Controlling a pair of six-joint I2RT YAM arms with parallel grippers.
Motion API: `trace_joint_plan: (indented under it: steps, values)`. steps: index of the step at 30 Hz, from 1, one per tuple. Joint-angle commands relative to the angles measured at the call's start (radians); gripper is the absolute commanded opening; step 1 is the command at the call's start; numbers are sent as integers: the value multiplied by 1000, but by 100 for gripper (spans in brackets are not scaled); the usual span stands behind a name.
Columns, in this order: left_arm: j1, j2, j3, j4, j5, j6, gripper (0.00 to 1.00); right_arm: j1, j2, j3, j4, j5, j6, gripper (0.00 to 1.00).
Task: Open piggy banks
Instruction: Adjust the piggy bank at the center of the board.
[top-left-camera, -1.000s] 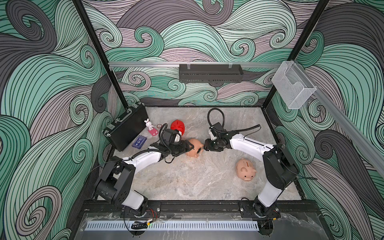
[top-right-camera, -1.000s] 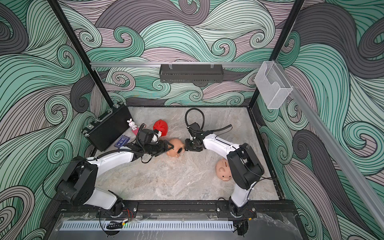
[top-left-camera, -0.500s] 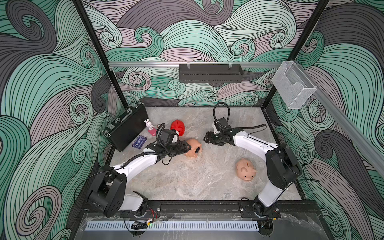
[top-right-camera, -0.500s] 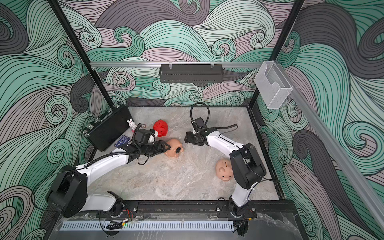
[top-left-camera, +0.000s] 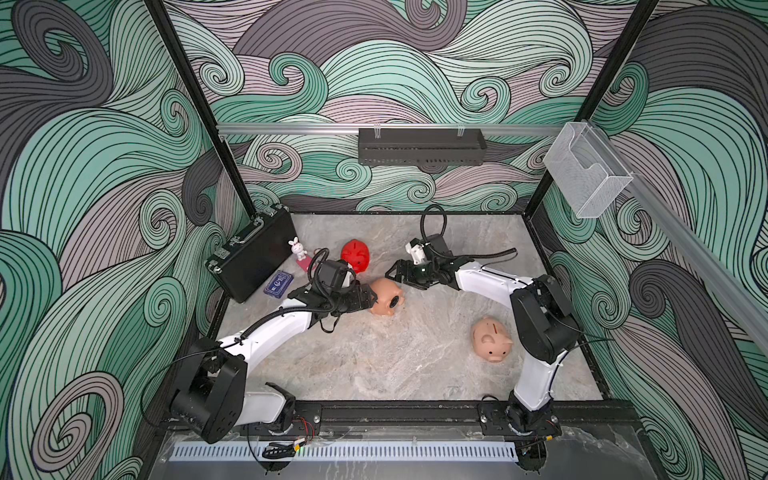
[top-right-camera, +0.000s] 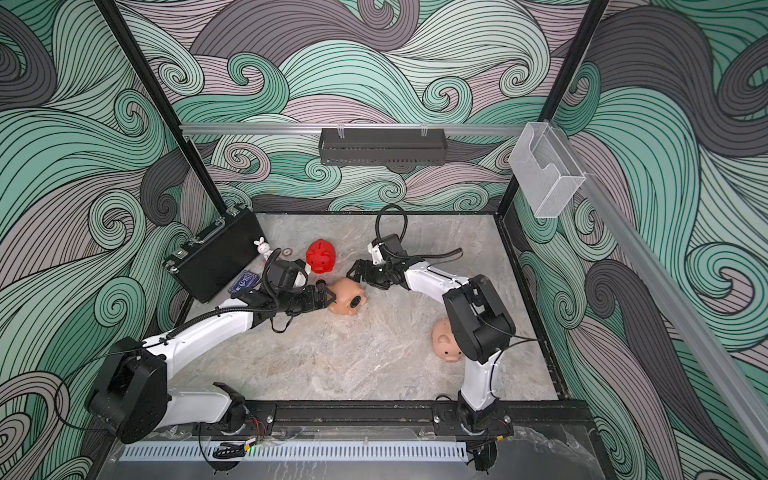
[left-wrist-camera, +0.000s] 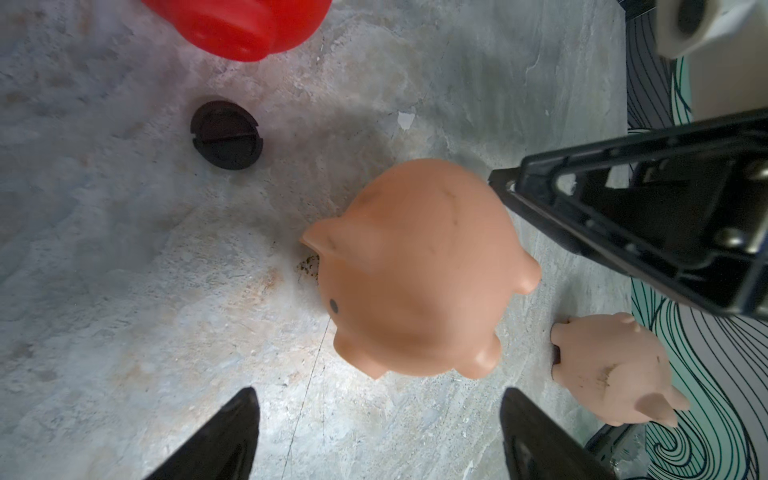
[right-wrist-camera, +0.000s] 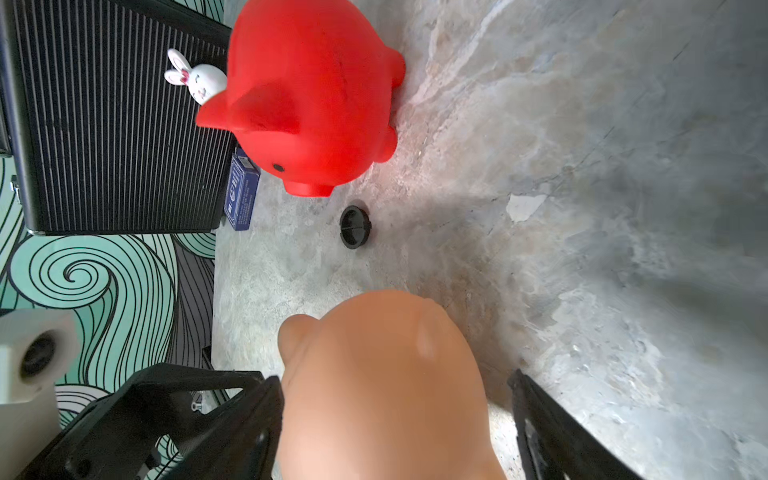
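Peach-pink piggy bank (top-right-camera: 344, 296) lying between left gripper (top-right-camera: 330, 297) and right gripper (top-right-camera: 356, 271), red piggy bank (top-right-camera: 321, 256) behind, second peach-pink pig (top-right-camera: 443, 344) near right arm

My two arms: white shells w/ black joint housings, black bases bolted to a black rail. Black corrugated cable loops along my left arm (top-left-camera: 274, 328) & right arm (top-left-camera: 490, 282). Grippers black, triangular cut-out fingers (left-wrist-camera: 648, 224) w/ silver screws; white camera block at each wrist.

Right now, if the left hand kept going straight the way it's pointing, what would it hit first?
Most likely the peach-pink pig lying on its side straight ahead of the open left hand. It sits slightly off-centre toward one finger, and the gap before contact is hard to judge.
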Motion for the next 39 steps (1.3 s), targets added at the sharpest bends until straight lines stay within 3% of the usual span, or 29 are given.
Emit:
trace_joint_plan:
  steps: [1, 12, 13, 25, 33, 39]
  values:
    - [10, -20, 34, -33, -29, 17, 92, 16, 15, 29, 10, -62, -14, 85]
    - [19, -51, 26, -73, -80, 16, 94, 47, 52, 15, 23, -133, -60, 75]
    - [20, -55, 22, -75, -82, 17, 98, 49, 56, 22, 14, -142, -71, 74]
    - [20, -81, -5, -79, -103, 9, 99, 103, 119, 89, -66, -230, -157, 70]
    - [28, -97, -42, -50, -81, -8, 99, 104, 92, 123, -99, -179, -145, 71]
    - [41, -87, -63, 14, -8, -26, 99, 84, -29, 71, -105, -38, -106, 77]
